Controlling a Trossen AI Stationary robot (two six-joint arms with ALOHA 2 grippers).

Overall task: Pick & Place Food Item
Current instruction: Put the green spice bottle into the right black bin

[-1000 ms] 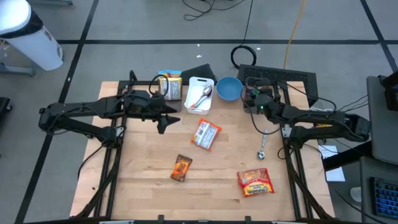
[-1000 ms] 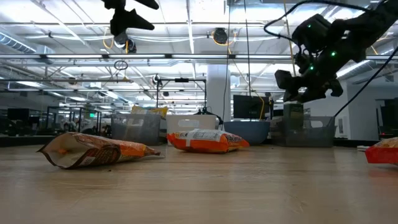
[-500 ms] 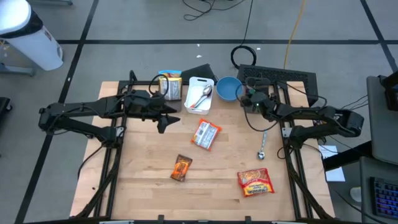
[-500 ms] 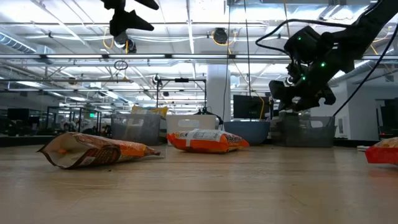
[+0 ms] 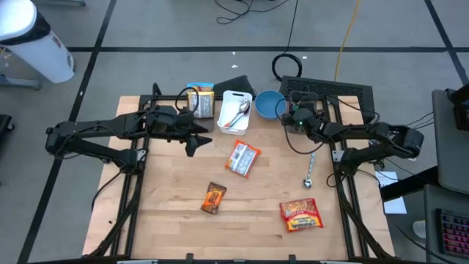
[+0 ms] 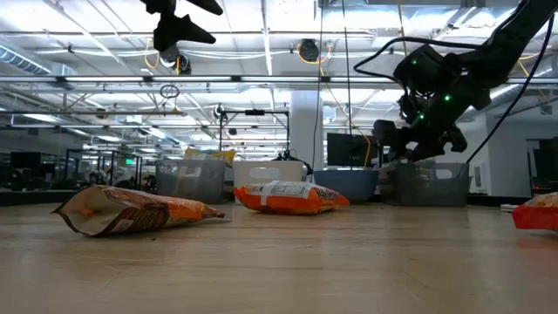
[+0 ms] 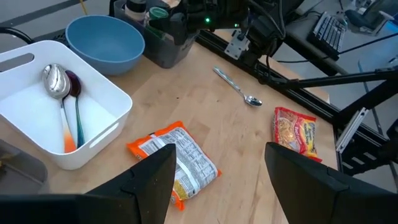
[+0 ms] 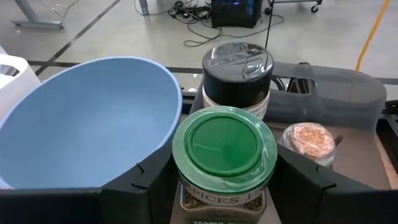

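Observation:
My right gripper (image 8: 225, 171) is closed at the far right of the table (image 5: 292, 117), over a grey bin (image 8: 348, 99) of jars. Its fingers hold a green-lidded spice jar (image 8: 224, 152). A black-lidded jar (image 8: 237, 70) and a small orange-topped jar (image 8: 306, 140) stand behind it. My left gripper (image 5: 196, 141) is open and empty, high above the table's left middle (image 6: 179, 26). An orange-and-white packet (image 5: 242, 158), a small brown packet (image 5: 213, 197) and a red noodle packet (image 5: 300, 215) lie flat on the table.
A blue bowl (image 5: 269, 105) stands right beside the grey bin. A white tray (image 5: 236, 111) holds spoons, and a clear bin (image 5: 200, 101) stands left of it. A metal spoon (image 5: 310, 172) lies near the right edge. Bare wood lies at the near left.
My right gripper has gone toward the table's far left and a little down, closing in on the grey bin of jars beside the blue bowl.

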